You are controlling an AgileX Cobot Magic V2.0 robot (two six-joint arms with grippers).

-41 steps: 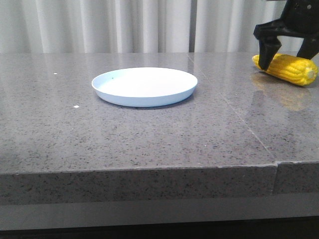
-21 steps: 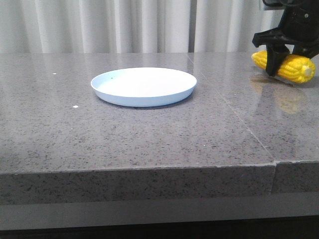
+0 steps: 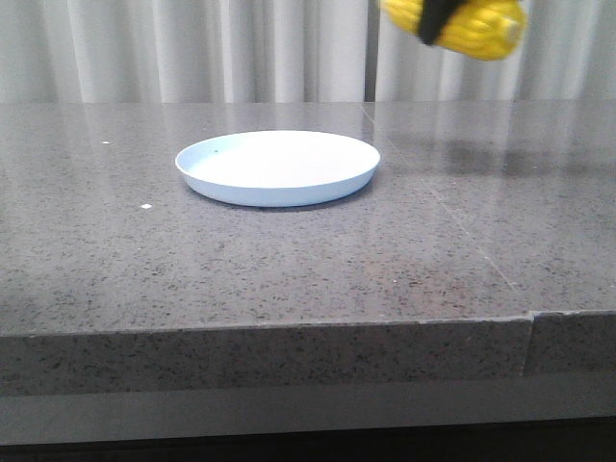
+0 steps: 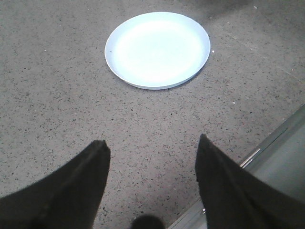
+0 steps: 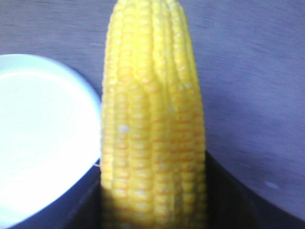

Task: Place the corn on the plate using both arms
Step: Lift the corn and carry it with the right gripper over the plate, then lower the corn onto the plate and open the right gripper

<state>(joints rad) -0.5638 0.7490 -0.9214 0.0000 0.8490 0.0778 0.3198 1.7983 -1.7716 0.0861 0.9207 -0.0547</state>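
The pale blue-white plate (image 3: 277,166) sits on the grey stone table and holds nothing; it also shows in the left wrist view (image 4: 157,49) and the right wrist view (image 5: 38,138). My right gripper (image 3: 438,24) is shut on the yellow corn (image 3: 481,27) and holds it high above the table, to the right of the plate. In the right wrist view the corn (image 5: 152,119) fills the middle between the dark fingers (image 5: 224,200). My left gripper (image 4: 151,148) is open and empty above the table's front edge, short of the plate.
The grey speckled table (image 3: 289,260) has a seam running through its right part. Its front edge (image 4: 271,143) lies close to my left gripper. White curtains hang behind the table.
My right gripper closed on the corn at the far right of the table, then lifted it high and carried it left toward the plate. The plate has not moved.
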